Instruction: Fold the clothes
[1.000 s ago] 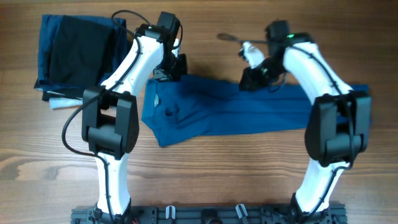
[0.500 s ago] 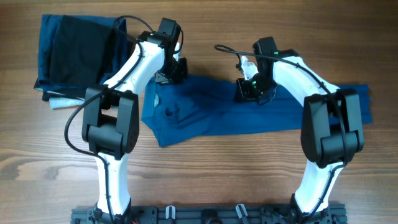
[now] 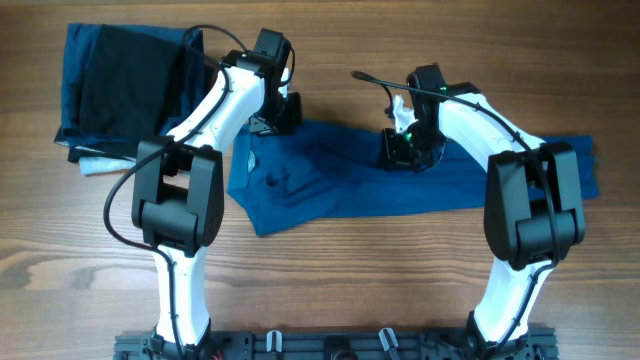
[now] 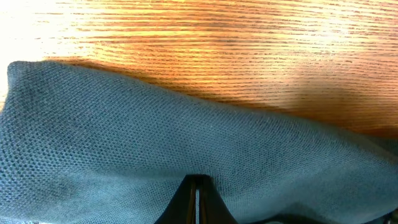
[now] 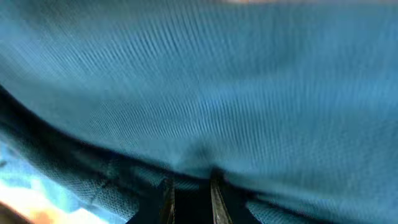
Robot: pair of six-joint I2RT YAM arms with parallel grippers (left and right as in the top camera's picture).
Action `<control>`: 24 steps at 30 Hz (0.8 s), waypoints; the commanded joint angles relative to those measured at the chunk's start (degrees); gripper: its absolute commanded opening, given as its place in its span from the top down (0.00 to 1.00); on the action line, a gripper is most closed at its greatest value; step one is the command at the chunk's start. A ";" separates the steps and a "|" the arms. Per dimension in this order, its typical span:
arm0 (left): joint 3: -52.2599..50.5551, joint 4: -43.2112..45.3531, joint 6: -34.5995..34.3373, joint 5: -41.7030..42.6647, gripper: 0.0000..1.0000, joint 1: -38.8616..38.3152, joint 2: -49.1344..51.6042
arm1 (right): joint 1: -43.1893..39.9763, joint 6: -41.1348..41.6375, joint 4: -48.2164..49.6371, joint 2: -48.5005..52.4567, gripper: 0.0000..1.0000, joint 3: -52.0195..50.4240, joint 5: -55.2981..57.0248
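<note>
Mid-blue soft-fabric polo shirt [image 3: 340,185] is lying bunched lengthwise on the wooden table [image 3: 400,300], just right of the dark navy-and-black garment pile [image 3: 125,85] | left gripper [image 4: 198,190] is pinching its edge nearest that pile, fingers fully together | right gripper [image 5: 189,190] is pressing into it farther from the pile, fingers slightly parted, hold unclear

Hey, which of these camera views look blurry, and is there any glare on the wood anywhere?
Right wrist view: the blue shirt is smeared by blur, its weave streaked. Left wrist view: the knit is sharp, but the table washes out to bright glare toward the top left. Overhead view: evenly lit and crisp, with no strong glare on the wood.
</note>
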 commanded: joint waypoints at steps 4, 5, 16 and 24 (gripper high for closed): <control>-0.59 -0.22 -0.68 0.46 0.96 0.07 0.61 | 0.20 1.01 -9.92 -0.96 0.83 -0.20 1.05; -0.59 -0.22 -0.68 0.46 0.96 0.07 0.61 | 0.20 0.98 -11.04 -0.96 0.83 -0.28 1.66; -0.59 -0.22 -0.48 0.42 0.94 0.07 0.61 | 0.15 1.01 -12.81 -4.39 0.83 -1.16 2.03; -0.59 0.00 -0.50 0.44 0.94 0.04 0.61 | -2.40 6.95 -12.28 -15.89 0.86 0.90 17.79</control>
